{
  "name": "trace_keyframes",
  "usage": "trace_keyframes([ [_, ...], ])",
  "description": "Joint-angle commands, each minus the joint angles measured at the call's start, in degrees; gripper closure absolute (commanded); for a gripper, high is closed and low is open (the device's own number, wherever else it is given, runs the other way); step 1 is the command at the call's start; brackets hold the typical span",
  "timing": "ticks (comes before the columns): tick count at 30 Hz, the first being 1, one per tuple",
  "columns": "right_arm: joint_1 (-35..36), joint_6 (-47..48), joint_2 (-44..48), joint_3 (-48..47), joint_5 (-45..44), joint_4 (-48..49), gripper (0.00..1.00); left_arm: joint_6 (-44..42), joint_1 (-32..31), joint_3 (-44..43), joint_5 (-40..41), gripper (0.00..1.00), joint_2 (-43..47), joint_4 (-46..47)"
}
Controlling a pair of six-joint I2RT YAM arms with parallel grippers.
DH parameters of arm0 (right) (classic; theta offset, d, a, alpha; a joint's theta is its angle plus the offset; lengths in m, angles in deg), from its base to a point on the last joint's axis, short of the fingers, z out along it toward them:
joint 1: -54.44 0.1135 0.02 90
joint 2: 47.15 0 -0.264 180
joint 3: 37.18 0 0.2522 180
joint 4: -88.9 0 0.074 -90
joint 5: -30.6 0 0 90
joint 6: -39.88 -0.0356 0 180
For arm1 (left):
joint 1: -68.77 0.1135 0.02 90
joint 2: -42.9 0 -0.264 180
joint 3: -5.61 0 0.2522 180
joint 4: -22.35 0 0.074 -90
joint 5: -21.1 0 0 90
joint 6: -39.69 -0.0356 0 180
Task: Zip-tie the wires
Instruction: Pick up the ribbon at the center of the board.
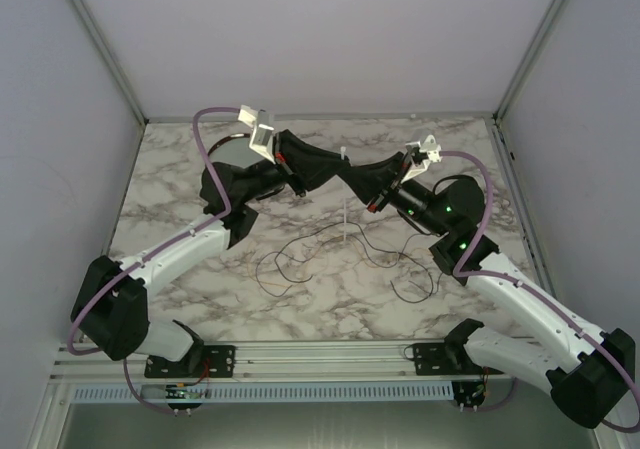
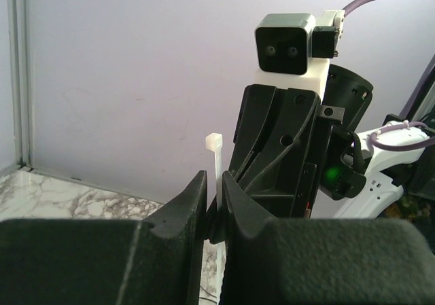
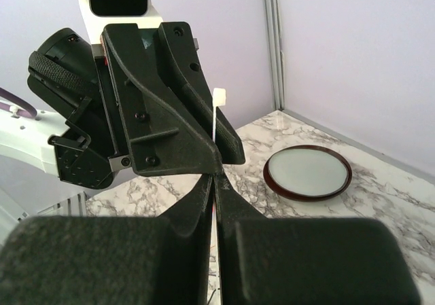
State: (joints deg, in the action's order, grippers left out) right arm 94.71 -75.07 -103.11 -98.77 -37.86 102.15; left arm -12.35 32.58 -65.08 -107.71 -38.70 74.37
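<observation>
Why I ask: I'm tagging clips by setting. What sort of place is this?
Probably a lab robot cell: plain panel walls and metal frame posts enclose a marble-patterned table, with the left arm and right arm bolted to a rail.

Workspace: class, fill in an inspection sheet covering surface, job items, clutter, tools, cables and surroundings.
Surface: marbled tabletop, bare in front.
Job's things: zip tie upright, held above the table; wires lying in loose loops, unbound.
Clutter: dark-rimmed dish, empty, on the far side.
Tools: right tool shut on the tie; left tool close around it, grip unclear.
Cables: lilac cables loop off both arms.
Surroundings: pale walls; nothing else seen.
</observation>
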Motion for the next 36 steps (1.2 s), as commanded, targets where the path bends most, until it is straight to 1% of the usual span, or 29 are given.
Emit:
trace_keyframes([
  [1, 0.34, -0.27, 1.01, -1.74, 0.21, 2.52, 1.00, 0.10, -0.20, 0.10, -1.80, 0.85, -0.49, 3.00],
  [4, 0.34, -0.27, 0.87, -1.72, 0.34, 2.45, 1.00, 0.19, -0.27, 0.39, -1.85, 0.91, -0.49, 3.08],
  [7, 0.30, -0.03, 0.94, -1.54, 0.12, 1.89, 1.00, -0.51, -0.21, 0.67, -0.99, 1.00, 0.08, 2.77],
  [10, 0.25, 1.12, 1.76, -0.82, -1.76, 0.93, 0.99, -2.14, -0.23, 0.35, 0.79, 1.00, 0.76, 0.43],
  [11, 0.25, 1.77, 2.27, -0.32, -3.06, 0.38, 0.94, -2.66, -0.10, 0.14, 1.59, 1.00, 0.91, -0.96],
  [13, -0.03, 3.95, 3.74, 0.51, -6.11, -1.52, 0.73, -3.83, 0.60, -0.65, 2.81, 1.00, 1.18, -4.55],
  [16, -0.85, 8.88, 6.47, 3.59, -10.66, -3.37, 0.45, -5.92, 2.57, -1.58, 3.88, 1.00, 1.30, -10.37],
  [19, -1.88, 13.70, 8.99, 6.14, -15.38, -4.88, 0.15, -7.12, 6.08, -2.62, 2.49, 1.00, -0.02, -13.65],
  [22, -2.04, 22.21, 11.25, 9.85, -16.20, -3.27, 0.02, -6.21, 9.15, -3.21, -0.19, 1.00, -2.68, -13.75],
  [26, -2.09, 28.37, 13.77, 16.01, -18.71, 2.71, 0.01, -3.33, 12.08, -4.48, -4.21, 1.00, -7.73, -11.31],
  [29, -2.10, 30.41, 14.00, 17.52, -18.61, 3.47, 0.01, -1.48, 13.75, -5.28, -5.66, 1.00, -12.30, -7.89],
  [32, -2.10, 30.82, 13.67, 17.88, -16.00, 3.64, 0.01, -1.48, 15.19, -5.54, -4.81, 1.00, -16.59, -3.86],
  [36, -2.09, 30.57, 13.59, 19.26, -15.01, 4.54, 0.01, -1.69, 17.20, -7.66, -3.12, 1.00, -22.86, 0.60],
])
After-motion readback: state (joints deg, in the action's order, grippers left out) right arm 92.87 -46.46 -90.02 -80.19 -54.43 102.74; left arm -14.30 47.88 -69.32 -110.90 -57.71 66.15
